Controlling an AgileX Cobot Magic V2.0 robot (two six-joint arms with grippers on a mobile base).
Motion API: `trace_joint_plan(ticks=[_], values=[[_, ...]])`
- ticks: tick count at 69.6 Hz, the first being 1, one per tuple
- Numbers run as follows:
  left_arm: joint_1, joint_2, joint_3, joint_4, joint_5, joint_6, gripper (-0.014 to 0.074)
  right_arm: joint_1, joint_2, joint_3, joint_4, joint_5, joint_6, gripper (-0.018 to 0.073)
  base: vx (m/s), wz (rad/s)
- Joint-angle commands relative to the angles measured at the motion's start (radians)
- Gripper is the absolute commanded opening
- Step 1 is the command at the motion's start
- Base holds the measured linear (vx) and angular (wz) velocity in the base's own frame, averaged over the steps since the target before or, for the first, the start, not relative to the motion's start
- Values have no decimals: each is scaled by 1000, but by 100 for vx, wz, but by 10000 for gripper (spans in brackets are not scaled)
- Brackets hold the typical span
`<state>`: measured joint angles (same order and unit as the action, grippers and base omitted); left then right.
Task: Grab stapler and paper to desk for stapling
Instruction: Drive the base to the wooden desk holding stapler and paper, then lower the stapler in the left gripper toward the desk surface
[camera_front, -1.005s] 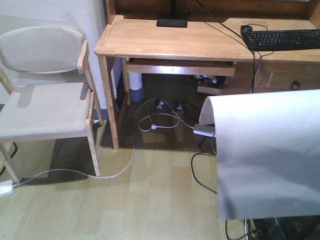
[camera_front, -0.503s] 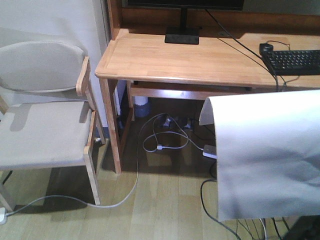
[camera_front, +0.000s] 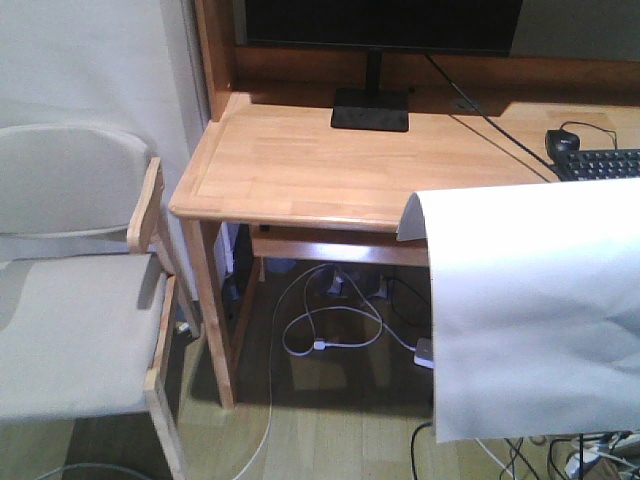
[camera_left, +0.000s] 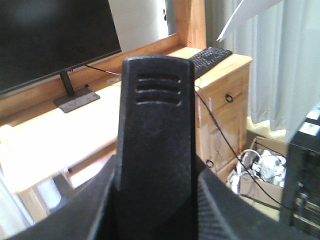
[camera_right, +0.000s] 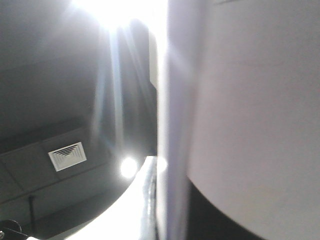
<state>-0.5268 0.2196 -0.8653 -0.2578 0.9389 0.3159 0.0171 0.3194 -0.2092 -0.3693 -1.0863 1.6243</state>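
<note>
White thin paper sheet (camera_front: 530, 310) hangs in the air on the right and hides that end of the light wood counter (camera_front: 280, 160) front edge. Bare wood shows on the left. Left jaws pinch the small black stapler (camera_left: 155, 135). The right jaws are closed on the sheet.

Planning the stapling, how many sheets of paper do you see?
1: the paper hangs at right, overlapping the front edge of the desk; any sheet behind it would be hidden.

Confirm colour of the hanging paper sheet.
Plain white paper, no print; clearest in the front-facing view.
</note>
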Motion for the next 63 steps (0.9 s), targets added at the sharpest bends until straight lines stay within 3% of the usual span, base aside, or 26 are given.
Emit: trace_joint_plan(ticks=[1, 63], values=[[-2, 18, -26, -23, -114, 1, -6, -8, 10, -23, 12, -35, -4, -6, 37, -10], [-2, 18, -26, -23, -114, 1, -6, -8, 10, -23, 12, -35, -4, -6, 33, -14]])
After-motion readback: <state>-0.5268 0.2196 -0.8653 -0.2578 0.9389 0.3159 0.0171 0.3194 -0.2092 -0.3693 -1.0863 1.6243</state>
